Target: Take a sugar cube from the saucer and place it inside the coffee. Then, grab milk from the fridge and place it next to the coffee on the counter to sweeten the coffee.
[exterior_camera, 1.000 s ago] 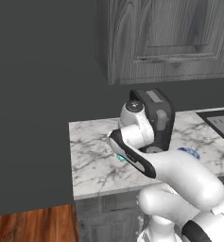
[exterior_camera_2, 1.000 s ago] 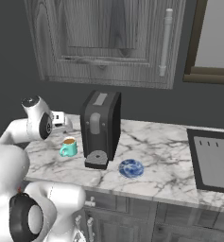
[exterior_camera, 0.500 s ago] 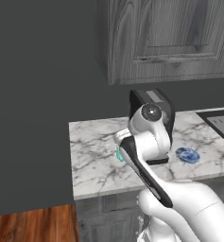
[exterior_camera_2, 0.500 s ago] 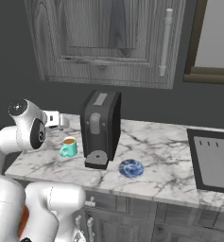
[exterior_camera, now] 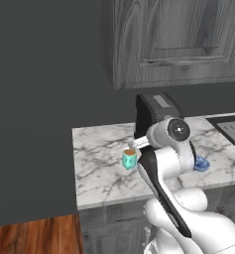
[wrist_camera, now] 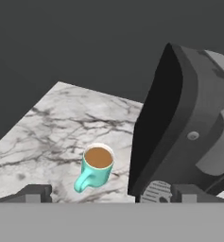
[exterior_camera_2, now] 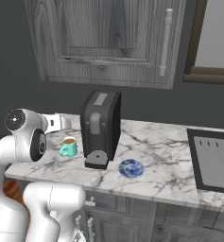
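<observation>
The coffee (wrist_camera: pixel 98 166) is a teal cup of brown liquid on the counter (exterior_camera: pixel 99 168), just left of the black coffee machine (wrist_camera: pixel 189 127). My gripper (wrist_camera: pixel 113 194) is open and empty, above and short of the cup, its two fingertips (wrist_camera: pixel 38 193) wide apart. In the base views the cup (exterior_camera_2: pixel 69 147) (exterior_camera: pixel 129 158) stands ahead of my hand (exterior_camera_2: pixel 59 122). The blue and white saucer (exterior_camera_2: pixel 131 168) (exterior_camera: pixel 202 162) lies right of the machine; I cannot make out a sugar cube on it. The milk is out of view.
Grey wood-grain cabinets (exterior_camera_2: pixel 108 42) hang over the counter. A dark sink (exterior_camera_2: pixel 212 158) is set in at the far right. A tall dark grey surface (exterior_camera: pixel 34 124) rises past the counter's left end; whether it is the fridge I cannot tell.
The arm has drawn back and sunk lower, bringing the hand round towards the cup. The jaws have stayed open. The cup, saucer and machine have not moved.
</observation>
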You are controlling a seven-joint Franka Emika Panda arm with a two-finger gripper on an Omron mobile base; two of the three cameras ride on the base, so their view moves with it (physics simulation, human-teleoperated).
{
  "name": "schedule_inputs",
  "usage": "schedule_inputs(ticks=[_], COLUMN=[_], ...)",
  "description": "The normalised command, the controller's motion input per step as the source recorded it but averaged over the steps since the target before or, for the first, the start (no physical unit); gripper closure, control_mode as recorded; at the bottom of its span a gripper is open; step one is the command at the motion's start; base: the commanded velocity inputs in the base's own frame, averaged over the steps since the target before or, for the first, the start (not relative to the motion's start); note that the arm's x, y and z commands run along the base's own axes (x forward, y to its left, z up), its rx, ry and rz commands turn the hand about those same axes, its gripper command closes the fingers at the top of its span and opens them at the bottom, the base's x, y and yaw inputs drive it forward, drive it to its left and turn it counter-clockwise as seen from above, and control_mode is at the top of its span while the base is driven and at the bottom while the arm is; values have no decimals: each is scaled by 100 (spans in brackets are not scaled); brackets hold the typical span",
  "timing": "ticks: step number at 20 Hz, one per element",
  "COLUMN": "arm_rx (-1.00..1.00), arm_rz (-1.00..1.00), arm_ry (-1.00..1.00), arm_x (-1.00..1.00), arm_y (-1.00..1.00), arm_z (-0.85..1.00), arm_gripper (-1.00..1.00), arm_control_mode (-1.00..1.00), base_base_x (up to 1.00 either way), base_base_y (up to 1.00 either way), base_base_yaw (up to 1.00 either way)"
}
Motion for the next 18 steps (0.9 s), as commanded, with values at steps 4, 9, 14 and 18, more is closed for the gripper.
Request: schedule_inputs(ticks=[4,9,14,18], arm_rx=[0,0,0,0], arm_rz=[0,3,0,0], arm_ry=[0,-1,0,0], arm_x=[0,-7,0,0], arm_y=[0,-3,0,0], arm_z=[0,0,0,0], arm_gripper=[-100,-100,-100,-100], arm_control_mode=[-100,100,100,100], base_base_x=[0,-10,-75,-100], base_base_y=[0,-7,-42,-23], base_base_yaw=[0,5,42,66])
